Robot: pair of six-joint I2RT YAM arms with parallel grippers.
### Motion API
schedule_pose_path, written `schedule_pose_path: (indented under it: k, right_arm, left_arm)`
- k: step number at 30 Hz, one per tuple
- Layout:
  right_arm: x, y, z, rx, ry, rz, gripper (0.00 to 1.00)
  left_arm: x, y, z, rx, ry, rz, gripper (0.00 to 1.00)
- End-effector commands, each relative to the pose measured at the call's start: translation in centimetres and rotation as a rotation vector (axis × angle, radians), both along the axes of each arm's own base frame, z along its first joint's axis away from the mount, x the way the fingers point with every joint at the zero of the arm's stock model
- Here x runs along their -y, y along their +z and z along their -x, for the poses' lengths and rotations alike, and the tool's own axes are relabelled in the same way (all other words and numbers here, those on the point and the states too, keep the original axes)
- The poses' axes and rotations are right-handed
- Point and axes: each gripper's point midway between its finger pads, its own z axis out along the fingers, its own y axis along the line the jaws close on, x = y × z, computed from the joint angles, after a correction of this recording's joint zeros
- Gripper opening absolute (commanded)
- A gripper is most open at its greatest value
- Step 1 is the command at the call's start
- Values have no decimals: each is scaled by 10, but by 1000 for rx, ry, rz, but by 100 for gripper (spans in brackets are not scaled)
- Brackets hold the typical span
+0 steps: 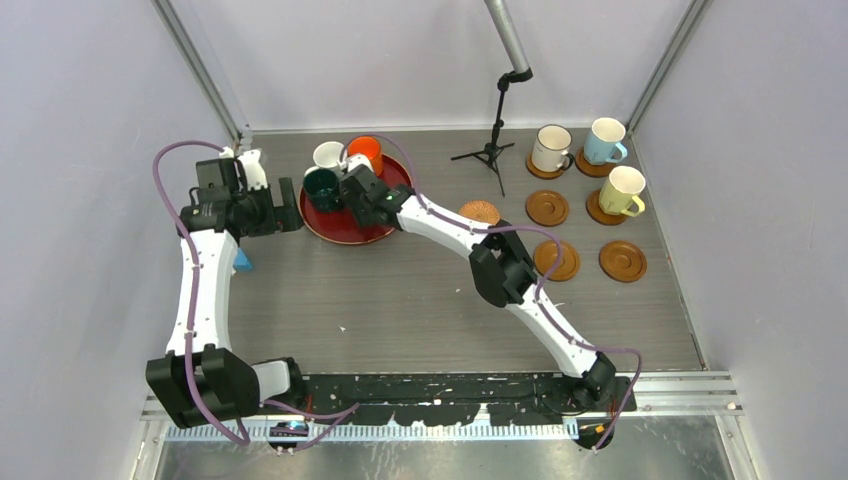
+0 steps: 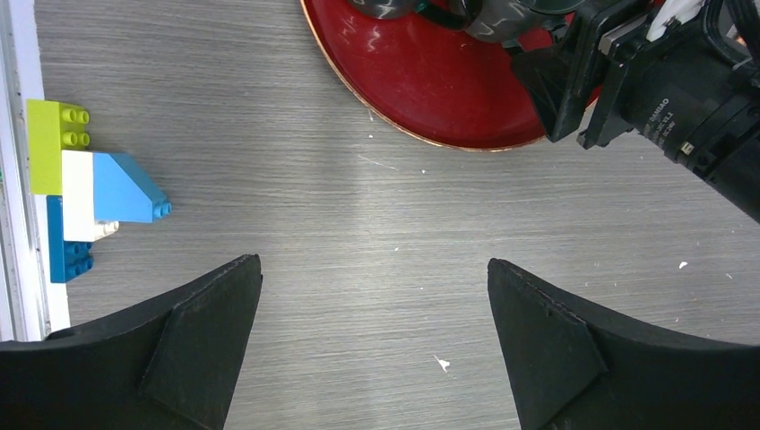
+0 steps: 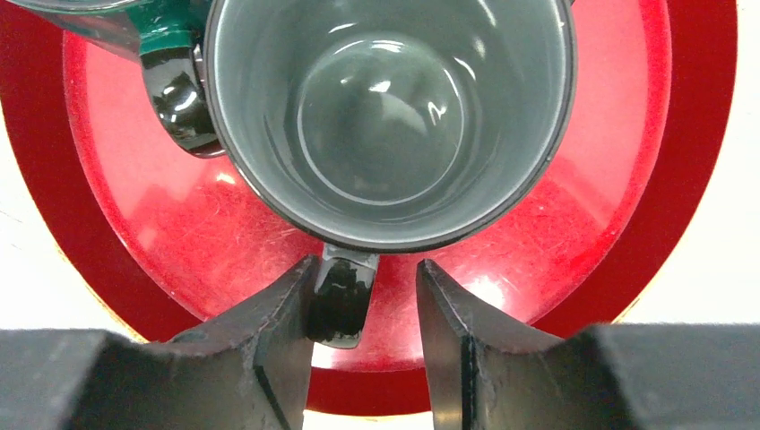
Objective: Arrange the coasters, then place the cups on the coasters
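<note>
Over red tray (image 1: 345, 232) | we are straddling handle of grey mug (image 3: 385, 116), right gripper (image 3: 367, 269) unclenched | wanting it centred before squeezing | left gripper (image 2: 374, 269) gaping, empty

cups (image 1: 551, 148): 7, three at 2 o'clock, four at 11 o'clock | coasters (image 1: 547, 207): 7, six smooth wood plus one woven coaster (image 1: 480, 212) | red tray (image 1: 348, 230): 1 | tripod stand (image 1: 497, 120): 1 | toy bricks (image 2: 90, 184): 4, at 9 o'clock

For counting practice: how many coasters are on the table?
7. Three coasters far right under the cream cup, blue cup and yellow cup; three bare wood coasters nearby; one woven coaster beside the right arm. Arms may hide more.
</note>
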Motion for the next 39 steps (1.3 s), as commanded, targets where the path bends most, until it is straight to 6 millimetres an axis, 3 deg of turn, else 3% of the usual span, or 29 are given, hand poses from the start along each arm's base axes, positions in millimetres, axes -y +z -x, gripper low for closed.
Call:
schedule_pose_path:
  k: [1, 4, 10, 18, 23, 28, 31, 36, 39]
  right_arm:
    - [1, 37, -20, 76, 40, -36, 46]
    - [2, 31, -23, 67, 55, -22, 43]
    - [-2, 39, -27, 83, 91, -31, 39]
    - [-2, 50, -20, 68, 121, -39, 1]
    - [8, 74, -15, 83, 141, -60, 0]
    - [18, 118, -5, 170, 207, -157, 0]
    - [23, 134, 0, 204, 246, -211, 0]
    - [45, 150, 2, 232, 289, -256, 0]
    - [69, 173, 6, 269, 298, -281, 0]
  left_arm:
    - [-1, 10, -9, 56, -5, 7, 100]
    - [-2, 8, -8, 54, -5, 6, 100]
    - [-4, 5, -9, 49, -5, 1, 100]
    - [-7, 6, -7, 51, 1, -4, 100]
    - [-6, 7, -5, 52, -3, -6, 100]
    - [-4, 10, -2, 61, -13, -4, 100]
    - [-4, 12, -1, 65, -14, -7, 100]
    - [-4, 16, 1, 72, -17, -10, 100]
    - [-3, 20, 1, 81, -19, -11, 100]
